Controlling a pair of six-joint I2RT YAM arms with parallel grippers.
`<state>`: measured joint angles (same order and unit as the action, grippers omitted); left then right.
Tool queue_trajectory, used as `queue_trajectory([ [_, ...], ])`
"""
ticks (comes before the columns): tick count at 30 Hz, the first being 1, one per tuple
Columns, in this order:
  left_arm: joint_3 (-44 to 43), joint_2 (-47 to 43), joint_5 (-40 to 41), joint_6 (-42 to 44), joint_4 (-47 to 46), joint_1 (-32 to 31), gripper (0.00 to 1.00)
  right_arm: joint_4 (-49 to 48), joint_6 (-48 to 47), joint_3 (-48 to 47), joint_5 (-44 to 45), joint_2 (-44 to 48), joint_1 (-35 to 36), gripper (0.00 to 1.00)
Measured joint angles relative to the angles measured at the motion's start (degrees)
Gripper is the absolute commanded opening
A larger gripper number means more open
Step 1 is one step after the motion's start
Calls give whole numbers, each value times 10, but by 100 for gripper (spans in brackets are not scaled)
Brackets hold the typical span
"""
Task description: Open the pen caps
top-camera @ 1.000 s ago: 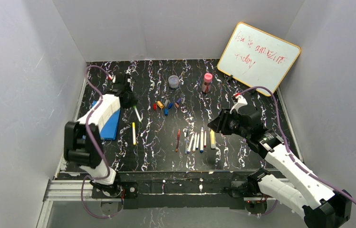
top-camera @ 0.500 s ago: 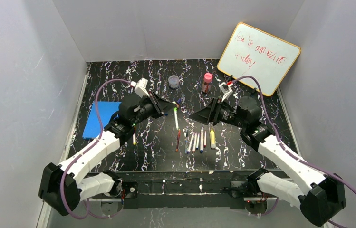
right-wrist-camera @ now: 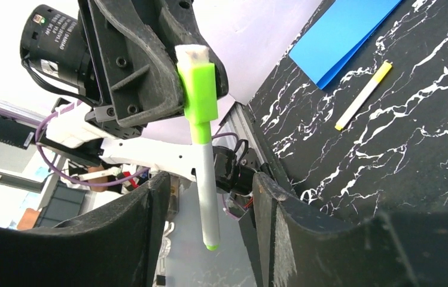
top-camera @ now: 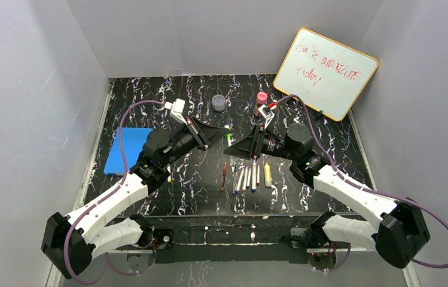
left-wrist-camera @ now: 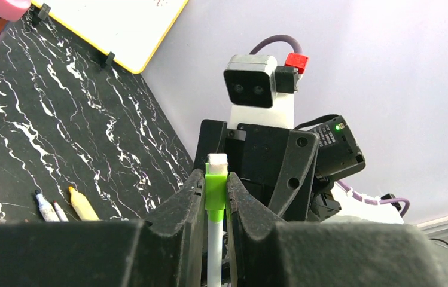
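A white pen with a green cap [left-wrist-camera: 216,190] is held up above the table's middle. My left gripper [left-wrist-camera: 215,192] is shut on that green cap [right-wrist-camera: 200,98], and the white barrel [right-wrist-camera: 206,191] hangs out toward the right arm. My right gripper [right-wrist-camera: 212,182] is open, its two fingers standing either side of the barrel's end with a gap on both sides. In the top view the left gripper [top-camera: 221,133] and right gripper [top-camera: 235,149] meet tip to tip at the green cap [top-camera: 228,137]. Several more pens [top-camera: 248,176] lie in a row below them. Loose caps are hidden behind the arms.
A whiteboard [top-camera: 326,72] leans at the back right, with a pink-capped bottle [top-camera: 261,98] and a clear jar [top-camera: 218,103] near the back. A blue pad [top-camera: 127,149] lies at the left, a yellow-tipped pen [right-wrist-camera: 362,95] beside it. A thin red pen [top-camera: 224,176] lies mid-table.
My left arm swung from the blue pad to the table's middle, carrying the green-capped pen. My right gripper moved left to meet it and its jaws now straddle the barrel.
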<state>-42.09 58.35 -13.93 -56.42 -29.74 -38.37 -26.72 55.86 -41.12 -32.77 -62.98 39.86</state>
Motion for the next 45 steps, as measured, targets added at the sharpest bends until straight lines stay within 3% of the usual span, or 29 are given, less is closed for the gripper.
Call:
queue_trajectory([
  [3, 7, -7, 0, 0, -2, -1, 0, -10, 9, 0, 3, -2, 3, 42],
  [7, 11, -17, 0, 0, -3, -2, 1, -40, 24, 0, 4, -11, 3, 5],
  [8, 11, -19, 0, 1, -2, -2, 10, -44, 25, -1, 3, -13, 3, 1],
  [11, 12, -24, 2, -3, 2, -2, 33, -51, 23, -3, -2, -16, 7, 1],
  [15, 12, -28, -10, -2, 1, -2, 39, -23, -5, -15, -11, -16, 7, 1],
  [24, 0, -7, -68, -2, 2, -3, 25, 28, -53, -34, -37, -6, 8, 1],
  [31, -1, -7, -80, -1, 3, -3, 0, 34, -66, -34, -45, 4, 8, 1],
  [32, -2, -7, -80, 0, 4, -3, 0, 35, -67, -34, -45, 4, 8, 8],
  [34, -2, -7, -80, 0, 7, -3, 0, 40, -68, -34, -45, 6, 8, 33],
  [36, -2, -7, -80, 3, 9, -4, 0, 43, -63, -34, -43, 7, 8, 47],
  [39, -2, -12, -80, 3, 11, -4, 0, 37, -48, -32, -38, 9, 8, 54],
  [45, -2, -26, -80, 5, 11, -4, 0, -48, 14, -14, -34, 7, 8, 52],
])
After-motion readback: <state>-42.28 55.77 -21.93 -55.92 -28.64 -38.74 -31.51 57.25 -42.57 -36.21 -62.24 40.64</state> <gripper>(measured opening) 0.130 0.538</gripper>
